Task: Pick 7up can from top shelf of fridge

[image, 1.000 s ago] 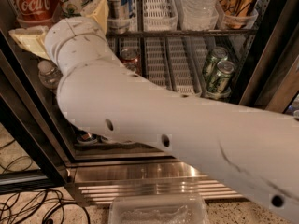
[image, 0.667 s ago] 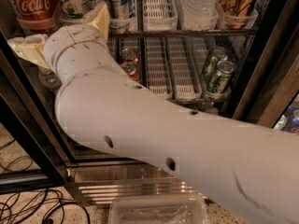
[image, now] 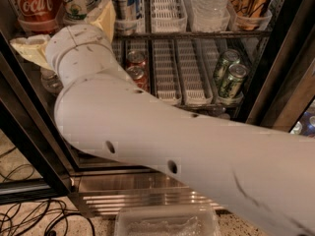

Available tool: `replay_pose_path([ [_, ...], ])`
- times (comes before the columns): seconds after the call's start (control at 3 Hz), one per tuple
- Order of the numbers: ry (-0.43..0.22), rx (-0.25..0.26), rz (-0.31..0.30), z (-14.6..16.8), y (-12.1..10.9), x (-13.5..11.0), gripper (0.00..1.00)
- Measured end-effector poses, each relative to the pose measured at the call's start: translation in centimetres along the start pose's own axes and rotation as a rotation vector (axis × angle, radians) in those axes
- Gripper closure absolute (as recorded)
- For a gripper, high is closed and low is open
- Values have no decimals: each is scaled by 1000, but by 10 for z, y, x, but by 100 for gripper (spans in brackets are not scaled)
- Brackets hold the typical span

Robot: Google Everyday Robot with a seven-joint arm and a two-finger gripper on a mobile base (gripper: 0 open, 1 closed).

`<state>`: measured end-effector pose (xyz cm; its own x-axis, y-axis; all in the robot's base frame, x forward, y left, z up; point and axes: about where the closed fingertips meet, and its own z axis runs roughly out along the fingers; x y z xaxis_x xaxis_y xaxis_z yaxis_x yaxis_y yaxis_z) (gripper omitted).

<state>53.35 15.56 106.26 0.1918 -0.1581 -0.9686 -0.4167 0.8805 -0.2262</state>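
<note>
The 7up can point(image: 75, 0), silver-white with a green logo, stands at the front left of the top shelf point(image: 197, 34) in the fridge point(image: 278, 77), right of a red Coca-Cola can point(image: 32, 4). My gripper point(image: 63, 26) is at the end of the big white arm, just below and in front of the 7up can. Its two cream fingers are spread wide, one at the left point(image: 27, 45) and one at the right point(image: 106, 18) beside the can's base. It holds nothing. The arm hides the lower left of the fridge.
The top shelf also holds a blue-striped can point(image: 129, 4), a white slotted lane point(image: 167, 6), a water bottle point(image: 209, 4) and a brown drink point(image: 251, 1). The shelf below holds red cans point(image: 135, 65) and green cans point(image: 229, 75). A clear tray point(image: 167, 222) and cables point(image: 29, 218) lie on the floor.
The forearm has shifted slightly, and the wrist and fingers have stayed almost where they were below the 7up can. The cans have not moved.
</note>
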Motion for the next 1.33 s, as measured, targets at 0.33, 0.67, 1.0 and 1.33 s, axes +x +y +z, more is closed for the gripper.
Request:
replay_pose_path([
  [0.33, -19, 42, -52, 10, -4, 0, 0],
  [0.67, -31, 79, -103, 17, -5, -1, 11],
  [1.0, -33, 99, -128, 22, -3, -2, 17],
  [1.33, -32, 121, -136, 25, -5, -1, 17],
])
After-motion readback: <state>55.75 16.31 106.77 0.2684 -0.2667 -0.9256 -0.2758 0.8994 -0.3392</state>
